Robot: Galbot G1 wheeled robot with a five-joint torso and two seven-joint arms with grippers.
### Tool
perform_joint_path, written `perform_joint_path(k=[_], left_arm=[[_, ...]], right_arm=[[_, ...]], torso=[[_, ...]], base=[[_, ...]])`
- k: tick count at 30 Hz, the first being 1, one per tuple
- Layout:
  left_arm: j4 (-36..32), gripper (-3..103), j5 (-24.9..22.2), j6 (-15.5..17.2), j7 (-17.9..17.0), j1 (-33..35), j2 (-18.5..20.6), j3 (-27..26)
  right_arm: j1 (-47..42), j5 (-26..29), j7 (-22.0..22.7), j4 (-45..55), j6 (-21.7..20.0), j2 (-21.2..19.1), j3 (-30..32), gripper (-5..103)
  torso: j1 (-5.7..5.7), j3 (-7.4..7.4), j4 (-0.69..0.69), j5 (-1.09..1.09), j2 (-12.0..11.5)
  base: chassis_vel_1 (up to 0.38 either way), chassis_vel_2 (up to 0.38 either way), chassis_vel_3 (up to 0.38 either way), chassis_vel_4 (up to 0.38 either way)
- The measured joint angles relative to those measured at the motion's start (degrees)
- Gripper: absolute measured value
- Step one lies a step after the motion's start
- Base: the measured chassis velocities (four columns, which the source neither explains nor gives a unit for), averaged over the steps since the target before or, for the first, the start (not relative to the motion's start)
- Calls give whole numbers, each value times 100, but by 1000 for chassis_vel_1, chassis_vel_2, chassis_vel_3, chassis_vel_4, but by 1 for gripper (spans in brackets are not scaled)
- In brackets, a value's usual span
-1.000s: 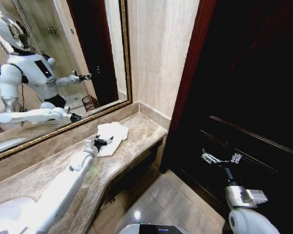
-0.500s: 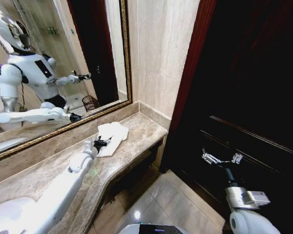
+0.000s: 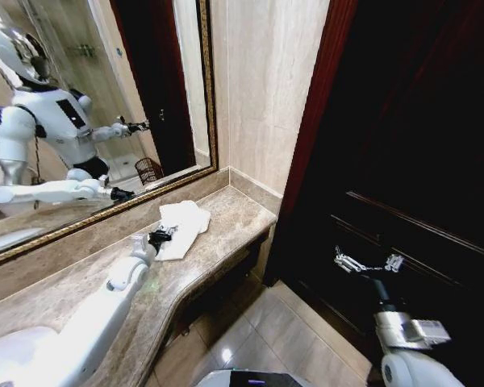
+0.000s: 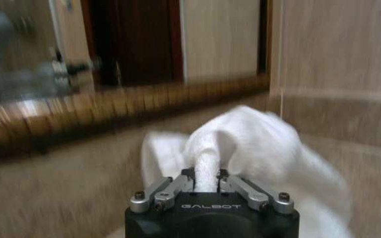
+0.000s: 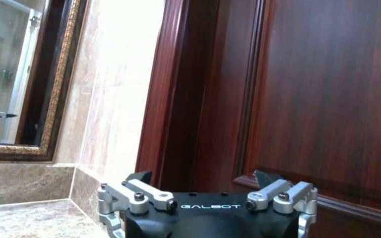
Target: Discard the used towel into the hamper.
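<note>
The white used towel (image 3: 184, 222) lies crumpled on the marble counter (image 3: 226, 234), near its end by the wall corner. My left gripper (image 3: 159, 235) is at the towel's near edge. In the left wrist view it (image 4: 206, 174) is shut on a raised fold of the towel (image 4: 257, 144). The hamper (image 3: 148, 170) appears as a small reddish-brown basket reflected in the mirror, on the floor behind me. My right gripper (image 3: 368, 263) hangs open and holds nothing in front of the dark wooden door; its fingers are spread in the right wrist view (image 5: 202, 177).
A gold-framed mirror (image 3: 206, 97) runs along the wall above the counter. The dark wooden door (image 3: 403, 145) fills the right side. Tiled floor (image 3: 258, 339) lies below the counter's curved front edge.
My left gripper has risen a little, lifting the pinched towel edge with it. The right arm has barely moved.
</note>
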Motion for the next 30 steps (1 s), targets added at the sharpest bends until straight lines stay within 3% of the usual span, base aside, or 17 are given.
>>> perform_joint_path(k=[9, 14, 18, 21, 22, 25, 30], left_arm=[[-1311, 2, 252, -436, -262, 763, -58, -652], [-2250, 2, 463, -504, -340, 1227, -379, -1178], [-2900, 2, 806, -767, -315, 1578, -766, -1640], [-3089, 2, 948, -924, -154, 1820, -908, -1899], [-3236, 2, 1029, -1134, 24, 2174, -1083, -2186], [-3305, 2, 1065, -1338, 179, 2625, -1307, -2415], [-3199, 2, 1028, -1457, 207, 2986, -1570, -2319]], right_arm=[[19, 24, 1, -8, 54, 16, -46, 100], [43, 107, 68, -23, 93, 7, -38, 100], [16, 219, 114, -13, 123, -3, 21, 100], [4, 286, 149, 0, 134, -8, 48, 100], [18, 345, 180, 3, 132, -31, 58, 100], [50, 426, 198, 3, 84, -71, 58, 100], [70, 481, 186, 5, -75, -143, 20, 100]], torso=[[0, 0, 0, 1, 0], [0, -1, 0, 2, 0], [0, -1, 0, 1, 1], [0, -1, -4, 1, 1], [0, -1, -2, 3, 1], [-1, -1, 3, 2, 1], [-1, -1, 0, 0, 1]], base=[[0, 0, 0, 0], [0, 0, 0, 0], [0, 0, 0, 0], [0, 0, 0, 0], [0, 0, 0, 0], [0, 0, 0, 0], [0, 0, 0, 0]])
